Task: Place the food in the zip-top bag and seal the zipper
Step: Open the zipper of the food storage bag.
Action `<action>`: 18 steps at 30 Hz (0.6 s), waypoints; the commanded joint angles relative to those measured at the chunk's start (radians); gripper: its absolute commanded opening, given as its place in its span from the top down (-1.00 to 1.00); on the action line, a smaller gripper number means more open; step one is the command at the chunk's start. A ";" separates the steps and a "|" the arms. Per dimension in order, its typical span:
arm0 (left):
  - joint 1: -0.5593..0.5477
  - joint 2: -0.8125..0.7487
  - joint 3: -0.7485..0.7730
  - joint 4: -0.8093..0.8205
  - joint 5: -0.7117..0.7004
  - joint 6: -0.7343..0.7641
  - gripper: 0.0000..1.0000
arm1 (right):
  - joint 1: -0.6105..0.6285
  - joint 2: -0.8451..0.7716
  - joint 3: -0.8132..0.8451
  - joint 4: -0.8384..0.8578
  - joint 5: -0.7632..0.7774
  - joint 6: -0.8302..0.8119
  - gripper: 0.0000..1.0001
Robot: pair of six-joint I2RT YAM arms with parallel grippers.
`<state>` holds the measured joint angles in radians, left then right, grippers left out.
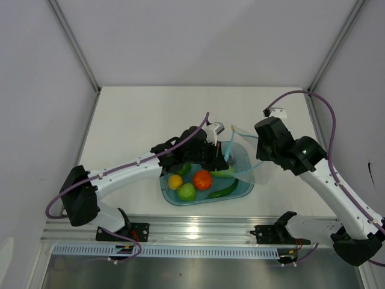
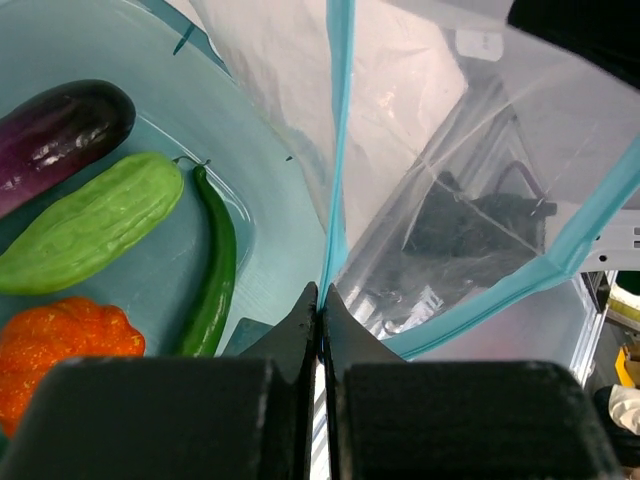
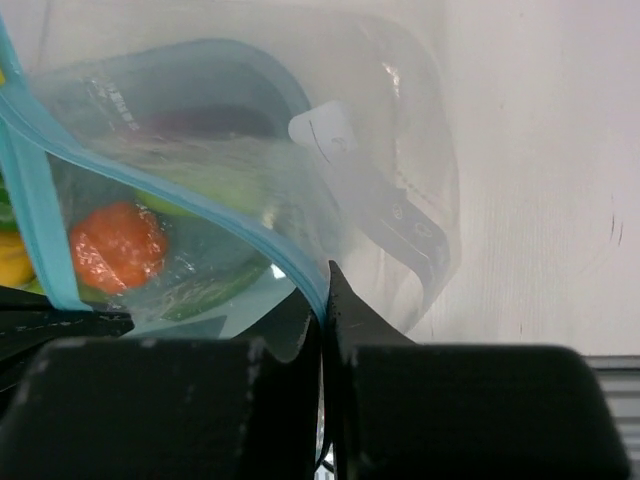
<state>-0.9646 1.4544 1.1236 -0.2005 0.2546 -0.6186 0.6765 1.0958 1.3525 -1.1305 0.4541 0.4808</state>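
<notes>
Near the front edge of the table sits the blue tub with the food in it: tomato, chili, cucumber, eggplant. Above its right end and out past it to the right hangs the zip-top bag, seemingly empty. The left gripper is pressed together on the zipper, and the right gripper pinches the opposite lip. The food lies below the mouth, nearer the left arm. A white label on the bag is unreadable.

no readable text or numbers, white label on zip-top bag, markings illegible
</notes>
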 commanded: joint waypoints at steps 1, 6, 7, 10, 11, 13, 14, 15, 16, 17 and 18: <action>-0.006 0.015 0.057 0.009 0.026 0.034 0.99 | -0.005 0.010 -0.021 -0.063 0.043 0.103 1.00; -0.006 0.078 0.113 -0.045 0.037 0.048 0.99 | -0.005 -0.011 -0.064 -0.126 0.106 0.182 1.00; -0.005 0.089 0.123 -0.054 0.034 0.052 0.99 | -0.006 -0.016 -0.062 -0.156 0.118 0.191 1.00; 0.004 0.142 0.159 -0.115 0.000 0.075 0.99 | -0.015 -0.036 -0.023 -0.208 0.132 0.205 1.00; 0.007 0.165 0.166 -0.122 0.000 0.080 0.99 | -0.017 -0.046 -0.001 -0.212 0.121 0.200 1.00; 0.018 0.187 0.176 -0.128 0.014 0.083 0.99 | -0.023 -0.047 0.025 -0.218 0.088 0.180 1.00; 0.021 0.195 0.185 -0.137 0.018 0.086 0.99 | -0.023 -0.037 0.042 -0.219 0.068 0.176 1.00; 0.021 0.199 0.192 -0.142 0.018 0.091 0.99 | -0.023 -0.036 0.042 -0.224 0.039 0.180 1.00; 0.021 0.201 0.196 -0.146 0.018 0.097 0.99 | -0.023 -0.034 0.040 -0.224 0.031 0.189 1.00; 0.023 0.202 0.202 -0.155 0.018 0.108 0.99 | -0.023 -0.028 0.033 -0.226 0.031 0.200 1.00; 0.023 0.199 0.200 -0.174 0.017 0.109 0.99 | -0.022 -0.030 0.028 -0.226 0.025 0.206 1.00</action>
<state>-0.9558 1.6608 1.2797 -0.3061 0.2752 -0.5621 0.6586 1.0748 1.3544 -1.3125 0.4858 0.6563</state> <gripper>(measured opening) 0.005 0.004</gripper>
